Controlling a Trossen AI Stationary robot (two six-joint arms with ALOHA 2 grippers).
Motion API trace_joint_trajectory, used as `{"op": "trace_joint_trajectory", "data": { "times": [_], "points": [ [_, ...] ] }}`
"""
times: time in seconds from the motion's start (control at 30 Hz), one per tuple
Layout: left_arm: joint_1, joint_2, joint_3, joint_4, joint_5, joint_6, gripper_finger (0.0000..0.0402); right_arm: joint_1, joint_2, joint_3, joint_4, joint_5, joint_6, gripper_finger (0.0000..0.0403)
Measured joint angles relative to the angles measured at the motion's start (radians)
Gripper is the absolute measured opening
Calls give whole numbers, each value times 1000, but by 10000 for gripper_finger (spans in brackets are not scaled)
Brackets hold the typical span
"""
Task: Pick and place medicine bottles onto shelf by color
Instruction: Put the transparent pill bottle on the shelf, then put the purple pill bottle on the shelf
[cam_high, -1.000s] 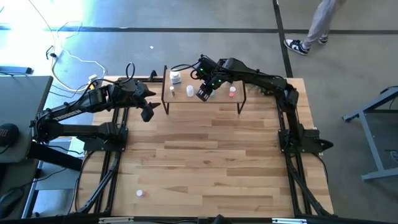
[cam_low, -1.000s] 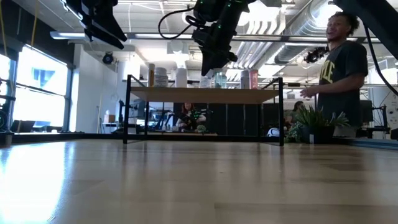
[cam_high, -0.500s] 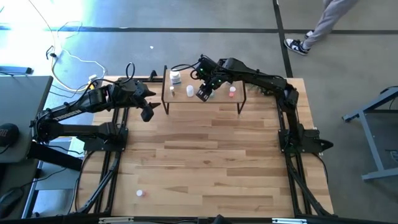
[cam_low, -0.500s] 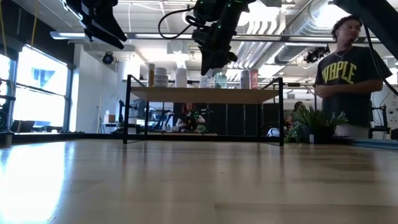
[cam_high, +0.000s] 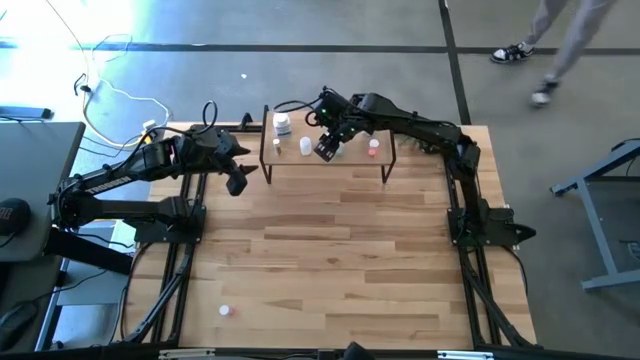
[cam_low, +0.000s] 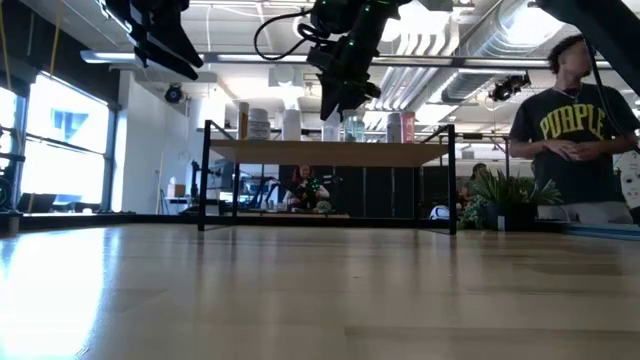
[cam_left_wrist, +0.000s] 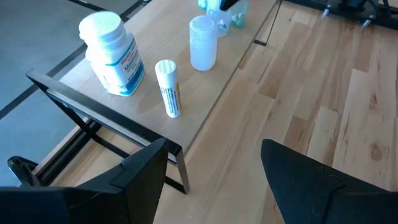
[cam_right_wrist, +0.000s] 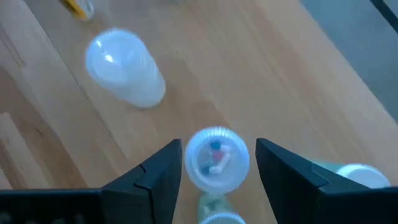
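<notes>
The shelf (cam_high: 350, 162) stands at the table's far edge. On it stand a large white bottle (cam_high: 283, 125), a thin white tube bottle (cam_left_wrist: 168, 87), a translucent white bottle (cam_right_wrist: 127, 68), a small clear bottle (cam_right_wrist: 216, 158), pale teal bottles (cam_right_wrist: 214, 211) and a pinkish-red one (cam_high: 373, 147). My right gripper (cam_high: 326, 151) is open just above the shelf, its fingers on either side of the small clear bottle, which stands on its base. My left gripper (cam_high: 237, 181) is open and empty, in the air left of the shelf.
One small bottle (cam_high: 225, 311) stands on the tabletop near the front left corner. The shelf's black legs (cam_low: 205, 175) rise from the table. A person (cam_low: 575, 140) stands behind the table on the right. The wide tabletop lies in front of the shelf.
My right gripper has stayed a little above the shelf, over the small clear bottle. The person behind the table has moved toward the right.
</notes>
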Motion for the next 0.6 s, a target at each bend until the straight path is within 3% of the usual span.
{"op": "trace_joint_trajectory", "data": {
  "times": [0.33, 0.6],
  "points": [
    [-6, 0, 0, -25, 4, -50, 248, -10, -10, 0, 28, -2, 0, 197],
    [-71, -1, 0, -28, 14, -140, 248, 0, -59, 0, 28, 0, 5, 197]
  ]
}}
